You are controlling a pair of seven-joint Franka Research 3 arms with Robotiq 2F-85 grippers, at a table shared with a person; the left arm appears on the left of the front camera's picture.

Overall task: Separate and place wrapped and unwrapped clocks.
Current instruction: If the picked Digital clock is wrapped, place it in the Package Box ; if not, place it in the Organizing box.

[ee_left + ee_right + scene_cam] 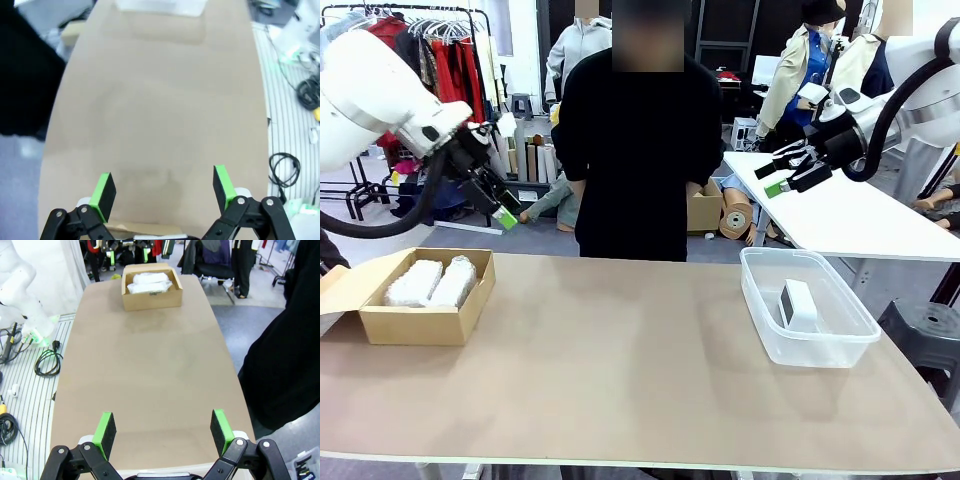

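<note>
The sorting looked finished — both wrapped clocks (430, 282) lay side by side in the cardboard box (420, 322) at the table's left end, and the bare clock (797, 303) stood alone in the clear tub (810, 345) at the right. The left gripper (500, 212) and right gripper (782, 178) hung above the table, jaws wide and empty — nothing seemed left to move.

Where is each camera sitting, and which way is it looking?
Front view: between the arms, looking across the tan table at the person; left pincer and right pincer hang open above.
Left wrist view: over its open pincer, looking along the table to the clear plastic tub.
Right wrist view: over its open pincer, looking towards the brown cardboard box.
Shared: the box with white bubble-wrap bundles.
</note>
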